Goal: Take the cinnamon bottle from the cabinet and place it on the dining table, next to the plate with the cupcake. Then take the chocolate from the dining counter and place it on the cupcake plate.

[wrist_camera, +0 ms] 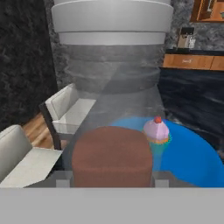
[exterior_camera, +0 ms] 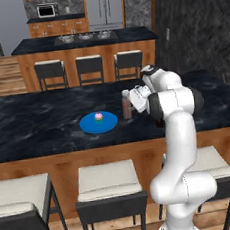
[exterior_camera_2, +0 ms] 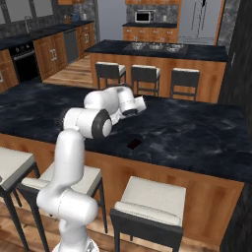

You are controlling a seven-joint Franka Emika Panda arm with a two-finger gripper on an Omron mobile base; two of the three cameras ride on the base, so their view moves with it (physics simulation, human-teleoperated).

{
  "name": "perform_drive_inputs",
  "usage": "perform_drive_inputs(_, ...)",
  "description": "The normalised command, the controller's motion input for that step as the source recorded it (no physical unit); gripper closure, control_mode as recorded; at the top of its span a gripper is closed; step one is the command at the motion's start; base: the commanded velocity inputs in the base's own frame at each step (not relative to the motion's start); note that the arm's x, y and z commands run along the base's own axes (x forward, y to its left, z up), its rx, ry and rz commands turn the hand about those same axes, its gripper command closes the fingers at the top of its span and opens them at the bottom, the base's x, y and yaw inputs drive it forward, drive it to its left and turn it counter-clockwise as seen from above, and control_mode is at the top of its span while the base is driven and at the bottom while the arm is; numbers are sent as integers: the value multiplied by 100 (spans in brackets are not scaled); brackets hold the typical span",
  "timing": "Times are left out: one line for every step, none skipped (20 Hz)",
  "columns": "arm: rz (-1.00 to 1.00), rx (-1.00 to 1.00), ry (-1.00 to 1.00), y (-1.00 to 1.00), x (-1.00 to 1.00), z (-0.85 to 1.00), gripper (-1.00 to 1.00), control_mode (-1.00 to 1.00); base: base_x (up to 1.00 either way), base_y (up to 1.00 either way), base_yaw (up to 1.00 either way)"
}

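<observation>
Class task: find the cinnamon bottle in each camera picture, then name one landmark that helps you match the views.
Left base view: the cinnamon bottle stands on the dark counter, just right of the blue plate, at the gripper.
Right base view: I cannot find it; the arm covers that spot.
Hand view: it fills the centre, close up, between the fingertips.
Shared landmark: the cupcake on the plate.

Glossy black marble counter [exterior_camera: 47,121], clear glass bottle [exterior_camera: 126,105].

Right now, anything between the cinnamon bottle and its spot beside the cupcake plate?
Nothing visible. The cinnamon bottle is in the gripper, upright at the counter, just right of the blue plate with the cupcake. The counter around it is bare.
</observation>
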Motion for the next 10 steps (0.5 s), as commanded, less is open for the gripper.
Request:
perform_drive_inputs(0,27,0,0,22,-9,100,-100,0,0,0)
perform_drive_inputs(0,23,0,0,23,-10,100,-100,0,0,0)
perform_drive_inputs(0,21,0,0,24,-10,100,-100,0,0,0)
perform_drive_inputs(0,18,0,0,24,-12,100,-100,0,0,0)
perform_drive_inputs(0,16,1,0,24,-14,100,-100,0,0,0)
perform_drive_inputs(0,11,0,0,22,-15,100,-100,0,0,0)
perform_drive_inputs(0,8,0,0,21,-16,100,-100,0,0,0)
perform_drive_inputs(0,1,0,0,22,-15,100,-100,0,0,0)
perform_drive_inputs(0,0,0,0,22,-13,100,-100,0,0,0)
perform_drive_inputs(0,0,0,0,23,-10,100,-100,0,0,0)
